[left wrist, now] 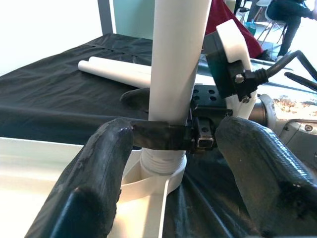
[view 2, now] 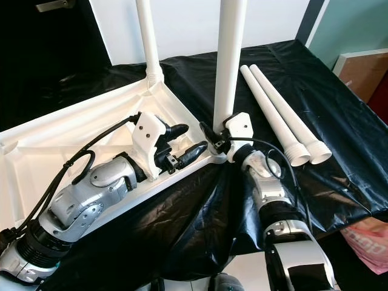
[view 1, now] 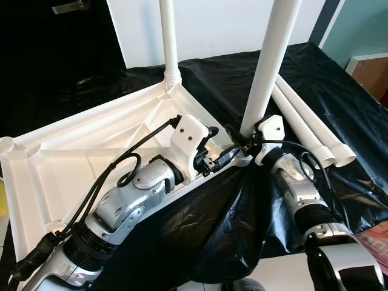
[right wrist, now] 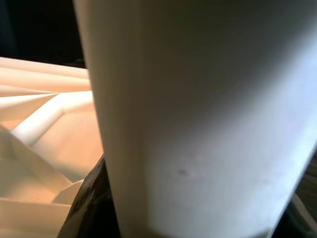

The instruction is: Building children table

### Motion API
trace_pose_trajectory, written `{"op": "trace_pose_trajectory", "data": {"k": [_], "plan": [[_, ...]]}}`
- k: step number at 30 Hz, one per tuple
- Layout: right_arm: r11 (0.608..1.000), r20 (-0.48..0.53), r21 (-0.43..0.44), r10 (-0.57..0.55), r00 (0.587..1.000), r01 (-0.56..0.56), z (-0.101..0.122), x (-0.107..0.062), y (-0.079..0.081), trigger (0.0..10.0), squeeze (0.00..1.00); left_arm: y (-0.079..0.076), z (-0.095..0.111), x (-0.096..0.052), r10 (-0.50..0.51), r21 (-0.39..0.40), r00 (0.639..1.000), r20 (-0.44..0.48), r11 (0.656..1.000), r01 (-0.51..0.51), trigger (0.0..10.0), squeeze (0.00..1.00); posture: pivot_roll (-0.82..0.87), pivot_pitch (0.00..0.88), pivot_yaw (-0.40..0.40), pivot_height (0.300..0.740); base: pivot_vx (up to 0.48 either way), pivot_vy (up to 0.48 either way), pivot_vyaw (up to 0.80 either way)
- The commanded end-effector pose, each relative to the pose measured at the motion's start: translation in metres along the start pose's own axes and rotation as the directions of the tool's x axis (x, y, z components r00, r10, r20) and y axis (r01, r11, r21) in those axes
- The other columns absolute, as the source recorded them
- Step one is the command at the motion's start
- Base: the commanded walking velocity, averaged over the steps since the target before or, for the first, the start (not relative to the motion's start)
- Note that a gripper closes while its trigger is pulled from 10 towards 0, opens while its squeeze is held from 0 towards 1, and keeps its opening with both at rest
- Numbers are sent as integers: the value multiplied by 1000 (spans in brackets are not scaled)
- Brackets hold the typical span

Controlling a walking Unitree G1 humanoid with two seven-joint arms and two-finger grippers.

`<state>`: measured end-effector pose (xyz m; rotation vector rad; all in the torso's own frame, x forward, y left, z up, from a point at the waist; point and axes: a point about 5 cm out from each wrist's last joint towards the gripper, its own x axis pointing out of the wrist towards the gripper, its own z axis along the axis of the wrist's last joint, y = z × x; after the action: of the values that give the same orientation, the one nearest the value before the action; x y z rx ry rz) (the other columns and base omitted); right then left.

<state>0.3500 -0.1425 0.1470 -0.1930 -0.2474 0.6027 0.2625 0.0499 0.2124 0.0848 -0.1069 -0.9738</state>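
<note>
A white table top (view 1: 91,145) lies upside down on a black sheet. One white leg (view 1: 170,42) stands upright in its far corner. A second leg (view 1: 270,60) stands in the near right corner socket, and my right gripper (view 1: 245,142) is shut around it just above the base; one of its fingers (left wrist: 158,136) wraps the leg. My left gripper (view 1: 218,145) is open over the table top's rim, its fingers (left wrist: 99,168) pointing at that same leg from a short distance. Two loose legs (view 1: 309,127) lie side by side on the sheet to the right.
The black sheet (view 1: 339,97) covers the whole work surface. A wooden board (view 1: 370,73) leans at the far right and a pink bag (view 1: 376,239) lies at the near right. A white wall panel (view 1: 224,24) stands behind. A seated person's legs (left wrist: 292,12) are further off.
</note>
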Motion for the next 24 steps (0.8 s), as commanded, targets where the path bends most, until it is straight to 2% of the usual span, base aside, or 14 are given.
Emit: {"op": "trace_pose_trajectory", "data": {"k": [1, 5, 8, 10, 12, 17, 19, 24], "plan": [[997, -185, 69, 45, 982, -33, -39, -25, 7, 10000, 0, -16, 0, -2, -280, 5, 960, -13, 960, 280, 10000, 0, 4, 119, 33, 740, 0, 0, 0], [991, -206, 58, 132, 969, -123, -41, -31, 6, 10000, 0, -16, 1, -3, -279, 5, 960, -13, 960, 280, 10000, 0, 9, 119, 33, 740, 0, 0, 0], [991, -219, 51, 130, 967, -121, -43, -32, 5, 10000, 0, -16, 1, -3, -279, 4, 960, -13, 960, 279, 10000, 0, 9, 119, 33, 740, 0, 0, 0], [993, -242, 80, 99, 965, -82, -47, -33, 3, 10000, 0, -17, 1, -3, -280, 5, 960, -13, 960, 280, 10000, 0, 9, 120, 31, 740, 0, 0, 0], [985, -248, 170, 57, 967, -15, -50, -33, 2, 10000, 0, -17, 1, -3, -280, 4, 960, -12, 960, 280, 10000, 0, 10, 121, 30, 740, 0, 0, 0], [977, -263, 208, 14, 965, 42, -53, -32, 1, 10000, 0, -17, 2, -3, -280, 3, 960, -12, 960, 280, 10000, 0, 8, 122, 30, 740, 0, 0, 0], [963, -298, 245, -35, 954, 112, -56, -31, -2, 10000, 0, -17, 2, -3, -281, 2, 960, -12, 960, 281, 10000, 0, 5, 122, 32, 740, 0, 0, 0], [951, -317, 272, -54, 947, 146, -58, -30, -3, 10000, 0, -17, 2, -3, -284, 1, 959, -13, 959, 284, 10000, 0, 4, 125, 33, 740, 0, 0, 0]]}}
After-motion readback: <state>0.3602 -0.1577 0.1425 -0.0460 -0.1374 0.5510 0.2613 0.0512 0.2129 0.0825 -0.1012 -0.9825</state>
